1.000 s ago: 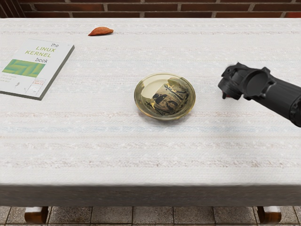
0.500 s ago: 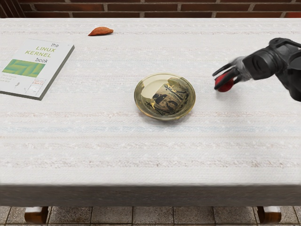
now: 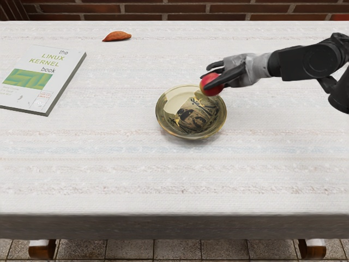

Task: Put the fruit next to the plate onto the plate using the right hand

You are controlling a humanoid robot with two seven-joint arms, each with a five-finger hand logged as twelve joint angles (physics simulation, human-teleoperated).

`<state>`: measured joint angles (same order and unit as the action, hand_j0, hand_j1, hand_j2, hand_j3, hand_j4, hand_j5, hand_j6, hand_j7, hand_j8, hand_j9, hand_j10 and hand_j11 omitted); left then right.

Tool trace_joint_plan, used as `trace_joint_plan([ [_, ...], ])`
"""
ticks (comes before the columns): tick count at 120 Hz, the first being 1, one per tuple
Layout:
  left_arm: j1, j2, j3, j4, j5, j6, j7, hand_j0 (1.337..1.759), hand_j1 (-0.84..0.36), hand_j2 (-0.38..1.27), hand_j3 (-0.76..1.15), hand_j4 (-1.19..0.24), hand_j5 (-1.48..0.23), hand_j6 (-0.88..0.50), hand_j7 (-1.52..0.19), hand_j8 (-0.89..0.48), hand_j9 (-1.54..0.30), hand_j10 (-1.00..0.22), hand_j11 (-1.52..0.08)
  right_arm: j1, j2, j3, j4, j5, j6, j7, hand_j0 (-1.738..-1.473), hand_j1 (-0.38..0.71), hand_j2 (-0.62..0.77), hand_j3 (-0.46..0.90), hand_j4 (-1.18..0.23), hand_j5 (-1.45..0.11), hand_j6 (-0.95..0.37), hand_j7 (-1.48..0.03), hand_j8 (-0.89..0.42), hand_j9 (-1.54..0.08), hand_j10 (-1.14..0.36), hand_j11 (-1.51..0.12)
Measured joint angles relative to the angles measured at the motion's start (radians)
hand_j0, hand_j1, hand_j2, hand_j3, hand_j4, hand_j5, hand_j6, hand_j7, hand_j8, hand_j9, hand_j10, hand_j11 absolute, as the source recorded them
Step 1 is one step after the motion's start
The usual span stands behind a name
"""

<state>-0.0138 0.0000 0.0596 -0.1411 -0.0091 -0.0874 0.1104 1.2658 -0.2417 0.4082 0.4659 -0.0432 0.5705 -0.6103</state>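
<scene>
Above the plate's [image 3: 166,121] far right rim, the right hand [image 3: 232,72] (fingers clamped) holds the red fruit [image 3: 210,85]; the plate's centre lies down-left of it.

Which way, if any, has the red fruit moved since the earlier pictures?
Yes: the red fruit, in the right hand, moved left, up to the plate.

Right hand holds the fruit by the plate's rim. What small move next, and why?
Probably ease the right hand a little further toward the middle of the plate, then lower: it grips the red fruit above the plate's far-right rim, so releasing now might drop it off the edge.
</scene>
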Motion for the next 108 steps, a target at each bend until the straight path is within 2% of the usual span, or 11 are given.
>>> trace_joint_plan([
  [18, 0.0, 0.0, 0.0, 0.0, 0.0, 0.0, 0.0, 1.658, 0.34, 0.0, 0.0, -0.01, -0.01, -0.01, -0.01, -0.01, -0.01, -0.01, -0.01, 0.015, 0.068, -0.003, -0.012, -0.01, -0.013, 0.0, -1.648, 0.35, 0.17, 0.0, -0.83, -1.23, -0.35, -1.13, -0.09, -1.23, -0.27, -1.27],
  [39, 0.0, 0.0, 0.0, 0.0, 0.0, 0.0, 0.0, 1.658, 0.34, 0.0, 0.0, -0.01, -0.01, -0.01, -0.01, -0.01, -0.01, -0.01, -0.01, 0.009, 0.122, -0.022, -0.029, -0.128, -0.046, 0.0, -1.649, 0.35, 0.17, 0.0, -0.81, -1.22, -0.35, -1.12, -0.08, -1.22, -0.26, -1.25],
  [41, 0.0, 0.0, 0.0, 0.0, 0.0, 0.0, 0.0, 1.658, 0.34, 0.0, 0.0, -0.01, -0.01, -0.01, -0.01, -0.01, -0.01, -0.01, -0.01, 0.008, 0.126, -0.021, -0.032, -0.134, -0.051, 0.0, -1.65, 0.3, 0.15, 0.0, -0.76, -1.13, -0.37, -1.04, -0.08, -1.13, -0.25, -1.16],
  [53, 0.0, 0.0, 0.0, 0.0, 0.0, 0.0, 0.0, 1.658, 0.34, 0.0, 0.0, -0.01, -0.01, -0.01, -0.01, -0.01, -0.01, -0.01, -0.01, 0.006, 0.138, -0.017, -0.044, -0.159, -0.075, -0.001, -1.653, 0.05, 0.09, 0.0, -0.46, -0.7, -0.23, -0.64, -0.05, -0.7, -0.12, -0.71],
  [70, 0.0, 0.0, 0.0, 0.0, 0.0, 0.0, 0.0, 1.658, 0.34, 0.0, 0.0, -0.01, -0.01, -0.01, -0.01, -0.01, -0.01, -0.01, -0.01, 0.007, 0.133, 0.007, -0.044, -0.159, -0.068, -0.001, -1.656, -0.15, 0.05, 0.0, -0.23, -0.35, -0.11, -0.32, -0.02, -0.35, -0.05, -0.36],
  [79, 0.0, 0.0, 0.0, 0.0, 0.0, 0.0, 0.0, 1.658, 0.34, 0.0, 0.0, -0.01, -0.01, -0.01, -0.01, -0.01, -0.01, -0.01, -0.01, -0.009, 0.05, 0.09, -0.024, -0.097, -0.014, -0.001, -1.656, -0.21, 0.03, 0.0, -0.16, -0.24, -0.08, -0.22, -0.02, -0.24, -0.04, -0.25],
  [98, 0.0, 0.0, 0.0, 0.0, 0.0, 0.0, 0.0, 1.658, 0.34, 0.0, 0.0, -0.01, -0.01, -0.01, -0.01, -0.01, -0.01, -0.01, -0.01, -0.129, -0.295, 0.195, 0.087, 0.054, 0.029, -0.001, -1.657, -0.29, 0.01, 0.0, -0.07, -0.11, -0.04, -0.1, -0.01, -0.11, -0.02, -0.11],
  [108, 0.0, 0.0, 0.0, 0.0, 0.0, 0.0, 0.0, 1.658, 0.34, 0.0, 0.0, -0.01, -0.01, -0.01, -0.01, -0.01, -0.01, -0.01, -0.01, -0.196, -0.395, 0.215, 0.127, 0.079, 0.035, -0.001, -1.658, -0.31, 0.01, 0.0, -0.05, -0.07, -0.02, -0.07, 0.0, -0.07, -0.01, -0.08],
])
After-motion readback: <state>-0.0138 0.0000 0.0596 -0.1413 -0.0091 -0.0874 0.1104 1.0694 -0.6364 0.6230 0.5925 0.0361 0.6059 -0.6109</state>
